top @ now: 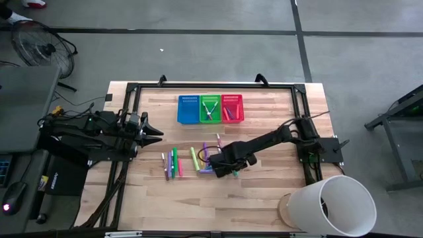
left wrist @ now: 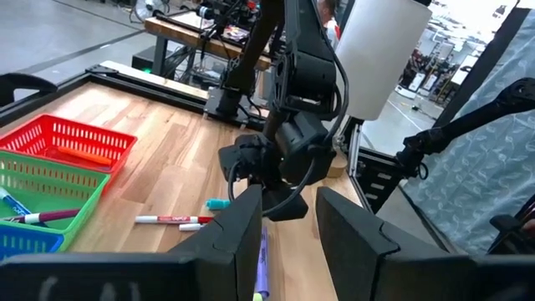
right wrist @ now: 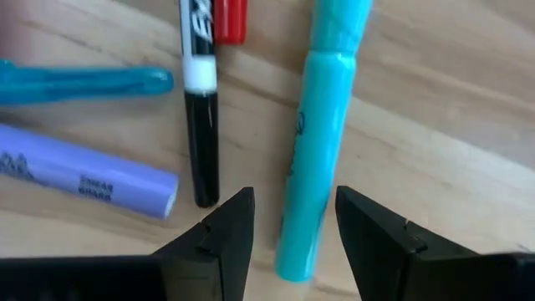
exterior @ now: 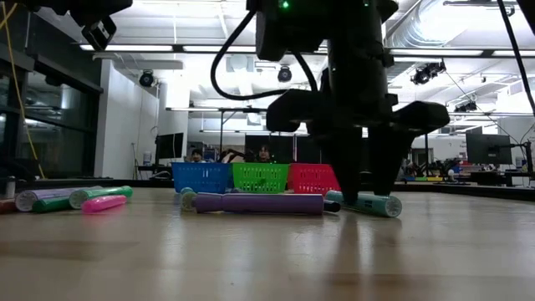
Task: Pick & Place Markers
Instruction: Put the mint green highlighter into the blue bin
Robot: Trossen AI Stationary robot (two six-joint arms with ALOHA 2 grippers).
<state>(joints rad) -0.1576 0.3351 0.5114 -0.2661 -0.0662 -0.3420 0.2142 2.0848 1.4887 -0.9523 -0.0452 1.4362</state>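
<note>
The markers (top: pixel 188 162) lie loose on the wooden table in front of three baskets. My right gripper (right wrist: pixel 292 213) points down, open, over them. Its fingers stand on either side of one end of a teal marker (right wrist: pixel 313 142) that lies flat on the table, with a gap on both sides. Beside it lie a black marker, a red one, a purple one (right wrist: pixel 84 171) and a blue one (right wrist: pixel 79 84). In the low view the right gripper (exterior: pixel 370 180) reaches down to the teal marker (exterior: pixel 364 203). My left gripper (top: pixel 158 135) waits open at the table's left, off the surface.
Blue (top: pixel 188 109), green (top: pixel 210 108) and red (top: pixel 232 108) baskets stand in a row at the far edge; the green and red ones hold a few markers. A large white cylinder (top: pixel 337 205) stands at the near right corner. Bare wood lies near the near edge.
</note>
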